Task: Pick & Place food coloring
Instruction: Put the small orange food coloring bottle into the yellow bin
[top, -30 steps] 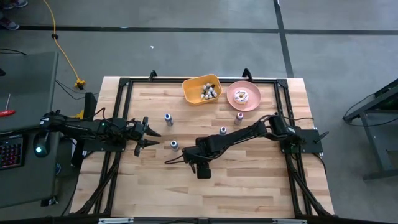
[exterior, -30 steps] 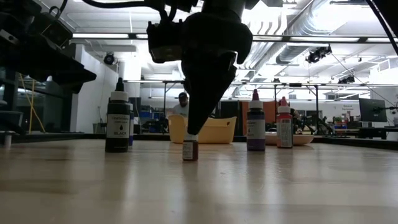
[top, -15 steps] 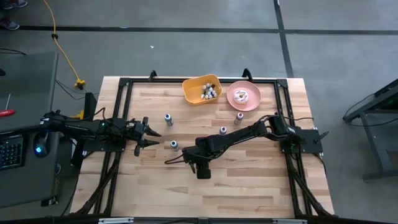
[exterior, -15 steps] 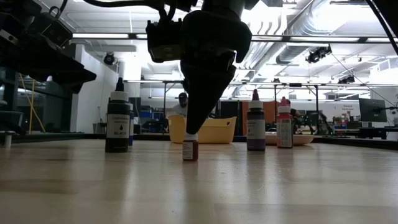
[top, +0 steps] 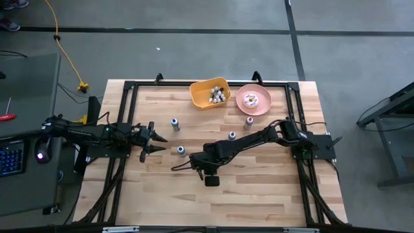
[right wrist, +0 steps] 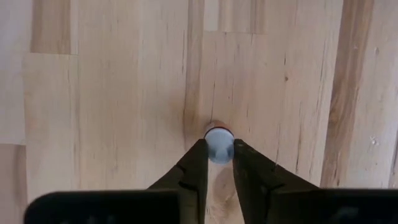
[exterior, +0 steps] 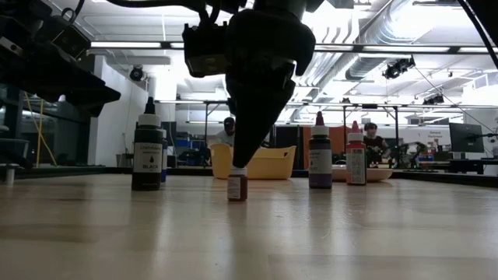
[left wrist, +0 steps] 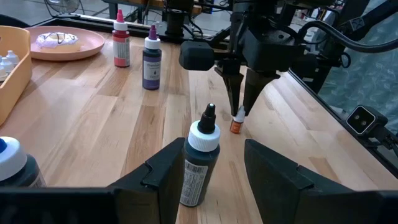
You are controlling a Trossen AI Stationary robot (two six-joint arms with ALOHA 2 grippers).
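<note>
A tiny orange-brown food coloring bottle with a white cap stands upright on the wooden table near its middle. My right gripper points down over it, shut on its cap. Taller food coloring bottles stand around it: a black one, a blue-capped one, a purple one and a red one. My left gripper waits open at the table's left, short of the black bottle, touching nothing. My right gripper pinches the tiny bottle's white cap between its two fingertips. The fingers come from above, pointing steeply down. The bottle stands upright with its base on the table.
A yellow bin holding several small bottles sits at the far edge, beside a pink plate with a doughnut. A black frame runs around the tabletop. Bare wood lies along the near side. People show in the room behind.
</note>
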